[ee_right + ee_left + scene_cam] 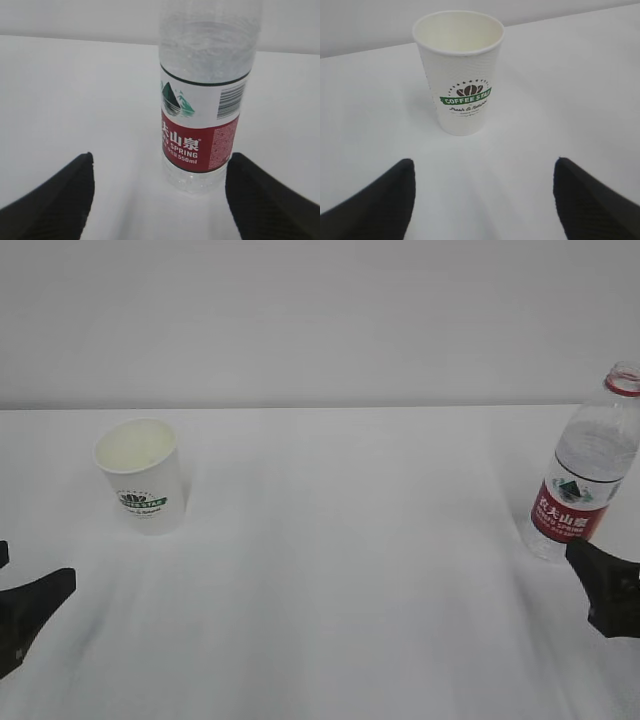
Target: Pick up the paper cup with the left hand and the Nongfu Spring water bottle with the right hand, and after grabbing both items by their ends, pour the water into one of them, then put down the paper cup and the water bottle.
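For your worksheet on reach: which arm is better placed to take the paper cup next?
The left. Its open pincer faces the upright paper cup straight ahead, not yet touching. The right pincer is lined up on the water bottle at the far side.

"COFFEE STAR" cup [459, 75]; "SPRING 550ml" bottle [202, 100]

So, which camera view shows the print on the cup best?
The left wrist view: the cup stands close, its green logo readable. In the exterior view the logo is small and blurred. The right wrist view does not show it.
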